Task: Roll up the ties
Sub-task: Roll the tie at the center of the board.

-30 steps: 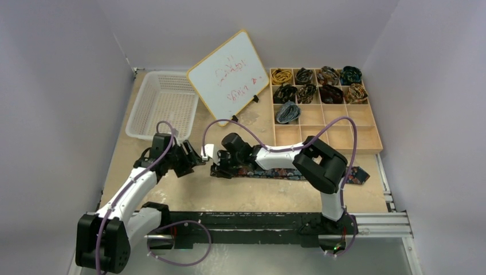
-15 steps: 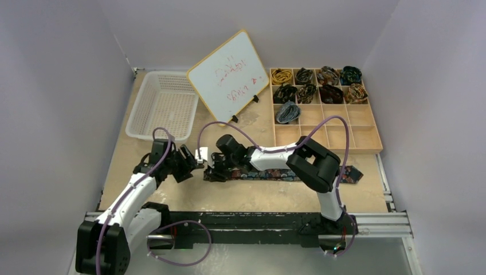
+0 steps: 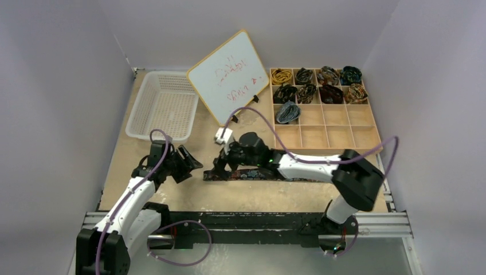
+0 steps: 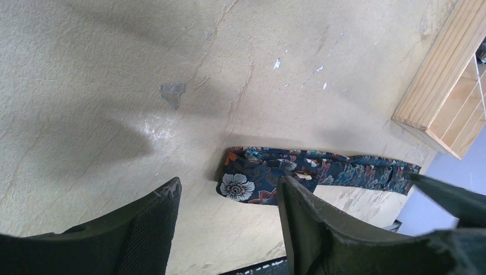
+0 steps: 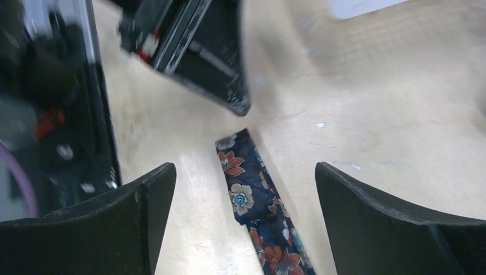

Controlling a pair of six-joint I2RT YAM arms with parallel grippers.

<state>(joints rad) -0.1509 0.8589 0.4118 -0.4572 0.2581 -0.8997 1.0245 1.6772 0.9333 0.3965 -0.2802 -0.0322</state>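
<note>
1. Left gripper [image 4: 229, 188]: jaws partly open, holding nothing. In its wrist view, the folded end of the flat tie [image 4: 344, 169] shows between the two fingers. From above, the gripper sits just left of that end, apart from it.
2. Right gripper [image 5: 243, 172]: jaws spread wide, nothing gripped. It hangs over the same left end of the flat tie, with the strip running between its fingers. It is well above the cloth.
3. The flat tie is navy floral and lies on the table [image 3: 258, 197], running left to right, parallel to the near edge. Its left end looks doubled over on itself.
4. Rolled ties [image 3: 318, 86]: nine coils in the wooden tray [image 3: 326, 150] at far right, in the two far rows plus one cell of the third row.
5. Hidden: in the top view, the right forearm covers most of the strip and its right end. The upper left of the right wrist view is blurred. The red writing on the whiteboard [image 3: 229, 74] cannot be read.
6. Room: bare tabletop shows between the strip and the near rail, and to the left toward the white basket [image 3: 163, 103]. The tray's front wall stands near the strip on the far side.
</note>
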